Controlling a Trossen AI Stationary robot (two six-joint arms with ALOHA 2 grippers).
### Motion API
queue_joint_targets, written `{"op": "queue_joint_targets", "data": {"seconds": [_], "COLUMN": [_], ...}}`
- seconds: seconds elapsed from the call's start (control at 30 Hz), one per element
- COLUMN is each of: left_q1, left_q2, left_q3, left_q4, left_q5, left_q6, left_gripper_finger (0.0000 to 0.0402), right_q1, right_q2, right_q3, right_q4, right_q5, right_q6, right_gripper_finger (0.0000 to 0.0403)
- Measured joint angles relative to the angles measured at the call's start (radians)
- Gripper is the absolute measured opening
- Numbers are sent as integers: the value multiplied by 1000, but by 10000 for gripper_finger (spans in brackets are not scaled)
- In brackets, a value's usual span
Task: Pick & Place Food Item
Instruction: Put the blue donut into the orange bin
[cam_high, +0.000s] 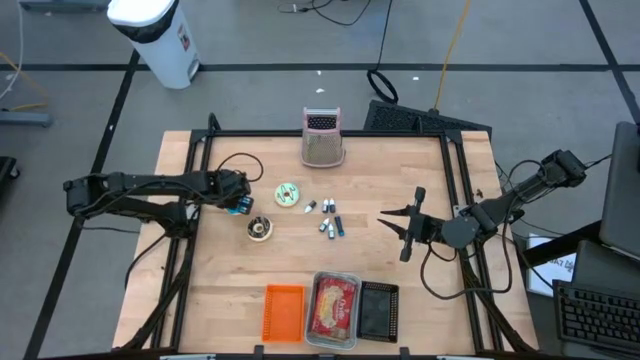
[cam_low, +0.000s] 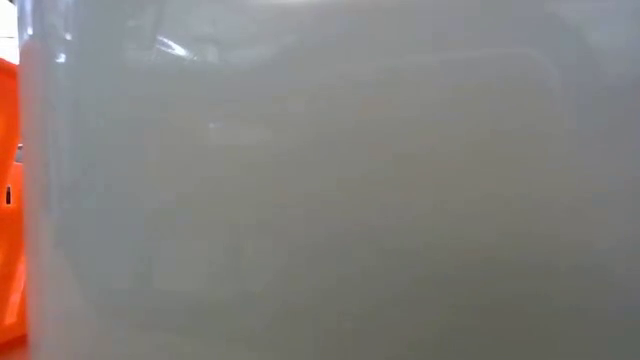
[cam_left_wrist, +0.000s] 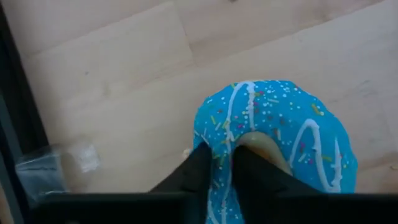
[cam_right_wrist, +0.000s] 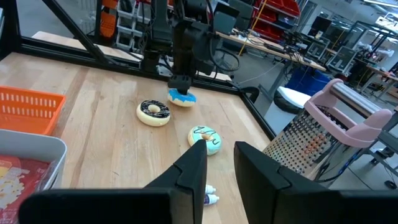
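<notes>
blue doughnut (cam_left_wrist: 273, 134) (white icing) | left gripper (cam_left_wrist: 219, 165) jaws clamp rim | writing: unreadable

Bare wood across the table (cam_high: 200, 300) front-left corner and along the back-left, clear passage there. Centre crowded — green donut (cam_high: 288, 194), brown donut (cam_high: 260, 229) and small tubes (cam_high: 329, 218) lie close together. Grater (cam_high: 322, 138) stands upright at back centre. Front edge blocked by three trays side by side: orange basket (cam_high: 284, 312), grey tray (cam_high: 336, 308), black tray (cam_high: 379, 311). Open wood between tubes and the right gripper (cam_high: 397, 228) — a free lane.
</notes>
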Motion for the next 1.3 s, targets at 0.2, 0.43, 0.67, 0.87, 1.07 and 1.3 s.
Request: {"op": "queue_joint_targets", "data": {"seconds": [0.2, 0.43, 0.67, 0.87, 1.07, 1.3], "left_q1": [-10, -167, -551, -834, -943, -959], "left_q2": [-70, -159, -128, 66, 375, 620], "left_q3": [29, 197, 401, 526, 700, 865], "left_q4": [-21, -100, -48, 101, 114, 129], "left_q5": [22, 148, 160, 89, 262, 471], "left_q6": [22, -2, -191, -294, -150, 21], "left_gripper_finger": [13, 7, 5, 4, 3, 5], "right_q1": [0, 0, 0, 0, 0, 0], "right_q2": [0, 0, 0, 0, 0, 0], "right_q3": [0, 0, 0, 0, 0, 0], "right_q4": [0, 0, 0, 1, 29, 52], "right_q5": [0, 0, 0, 0, 0, 1], "right_q6": [0, -1, -3, -15, -23, -22], "right_gripper_finger": [71, 71, 71, 71, 71, 71]}}
